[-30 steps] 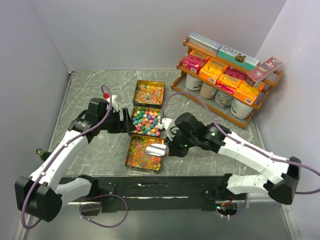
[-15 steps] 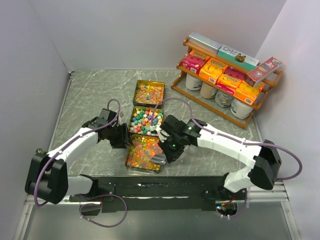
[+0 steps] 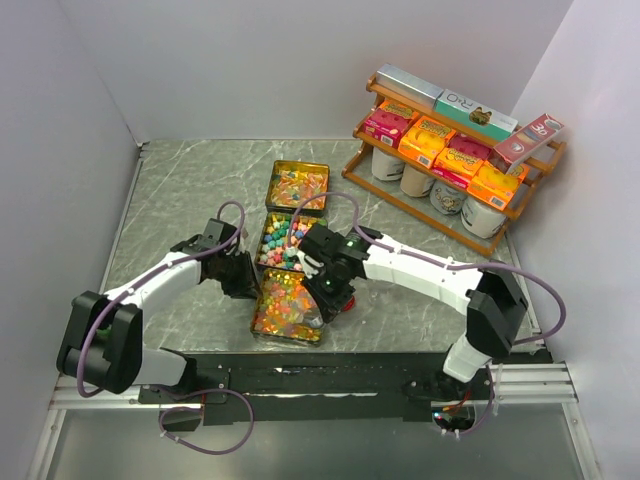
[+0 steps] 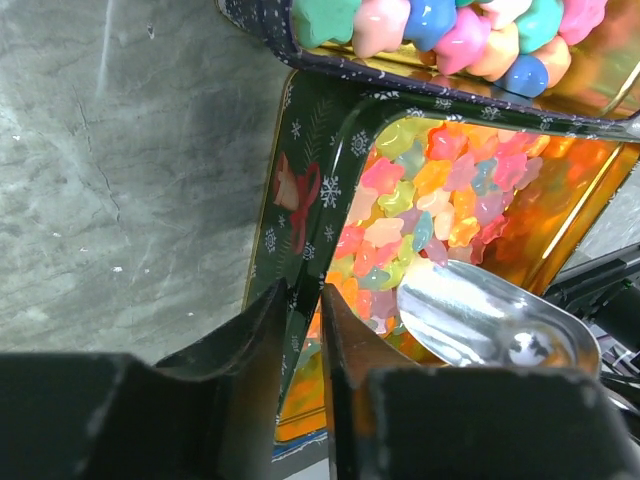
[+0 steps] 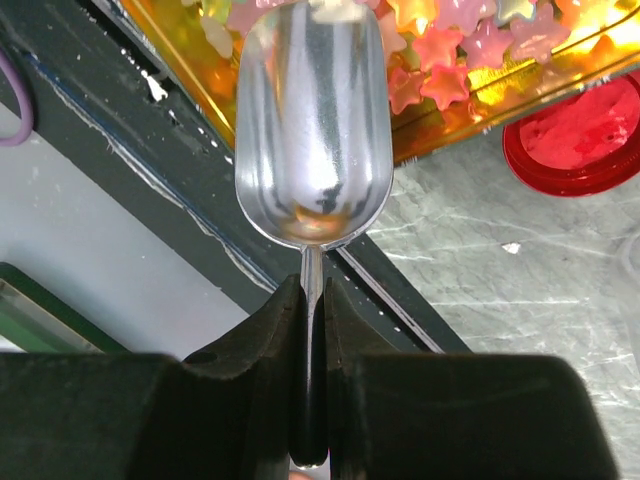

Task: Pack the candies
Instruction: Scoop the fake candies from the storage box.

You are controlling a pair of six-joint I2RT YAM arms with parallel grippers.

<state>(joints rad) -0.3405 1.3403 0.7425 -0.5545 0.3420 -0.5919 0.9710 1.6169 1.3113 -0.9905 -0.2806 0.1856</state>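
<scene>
Three open tins lie in a column. The near tin (image 3: 287, 308) holds star-shaped candies (image 4: 430, 195), which also show under the scoop (image 5: 470, 55). The middle tin (image 3: 287, 243) holds star-shaped mixed candies (image 4: 450, 25). The far tin (image 3: 297, 186) holds orange and pink sweets. My left gripper (image 4: 305, 300) straddles the near tin's left wall (image 4: 300, 230) and is shut on it. It sits at that tin's left side (image 3: 250, 283). My right gripper (image 5: 312, 290) is shut on the handle of an empty metal scoop (image 5: 312, 130). The scoop's bowl (image 4: 490, 320) hangs over the near tin's front end.
A red round lid (image 5: 585, 135) lies on the table just right of the near tin (image 3: 349, 303). A wooden shelf (image 3: 450, 150) with boxes and jars stands at the back right. The black base rail (image 3: 330, 375) runs along the near edge under the scoop.
My left gripper came in to the near tin's left wall and closed on it. My right arm came lower and turned, with the scoop still over the near tin.
</scene>
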